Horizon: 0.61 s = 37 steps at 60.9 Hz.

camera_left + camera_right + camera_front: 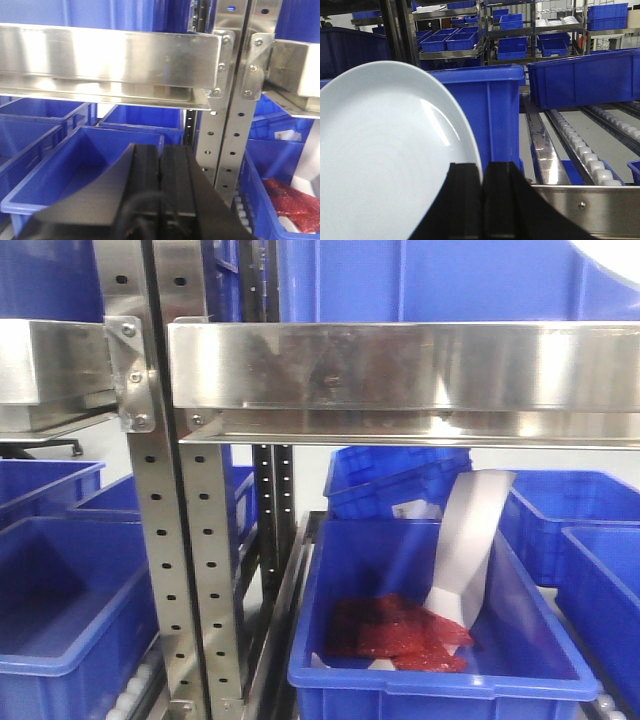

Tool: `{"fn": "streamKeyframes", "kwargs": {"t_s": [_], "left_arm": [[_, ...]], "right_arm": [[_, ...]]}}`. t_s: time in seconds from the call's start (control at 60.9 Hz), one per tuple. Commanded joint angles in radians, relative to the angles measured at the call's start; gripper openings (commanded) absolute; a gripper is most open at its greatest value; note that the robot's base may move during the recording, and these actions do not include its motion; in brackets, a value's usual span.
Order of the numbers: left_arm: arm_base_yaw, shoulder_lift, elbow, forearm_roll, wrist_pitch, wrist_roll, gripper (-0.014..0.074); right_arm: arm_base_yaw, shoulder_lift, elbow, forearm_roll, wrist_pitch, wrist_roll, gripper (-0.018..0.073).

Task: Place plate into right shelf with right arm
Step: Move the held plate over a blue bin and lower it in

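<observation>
In the right wrist view the white plate (385, 160) fills the left half, standing on edge. My right gripper (482, 172) is shut on its rim, one finger on each face. It hangs just above the right shelf's steel front rail (590, 207), close in front of a blue bin (487, 110). From the front camera the right shelf (400, 365) shows as a broad steel rail with blue bins above and below. My left gripper (160, 160) is shut with nothing in it, in front of a blue bin (75, 165) on the left rack.
Roller tracks (585, 155) run back on the shelf level beside another blue bin (585, 77). Perforated uprights (200, 570) divide the two racks. A lower bin (420, 640) holds red packets (400, 635) and a white sheet (470, 540).
</observation>
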<state>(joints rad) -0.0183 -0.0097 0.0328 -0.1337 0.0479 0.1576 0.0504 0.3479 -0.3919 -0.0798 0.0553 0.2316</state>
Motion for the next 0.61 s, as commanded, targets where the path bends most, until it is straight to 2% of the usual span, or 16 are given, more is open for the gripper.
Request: {"fn": "streamKeyframes", "kwargs": {"t_s": [0.0, 0.591], "left_arm": [[-0.002, -0.010, 0.010, -0.008, -0.090, -0.007, -0.0128], [-0.002, -0.010, 0.010, -0.008, -0.090, -0.007, -0.0128]], "right_arm": [[-0.005, 0.009, -0.033, -0.008, -0.105, -0.006, 0.0050], [-0.005, 0.009, -0.033, -0.008, -0.107, -0.006, 0.0050]]}}
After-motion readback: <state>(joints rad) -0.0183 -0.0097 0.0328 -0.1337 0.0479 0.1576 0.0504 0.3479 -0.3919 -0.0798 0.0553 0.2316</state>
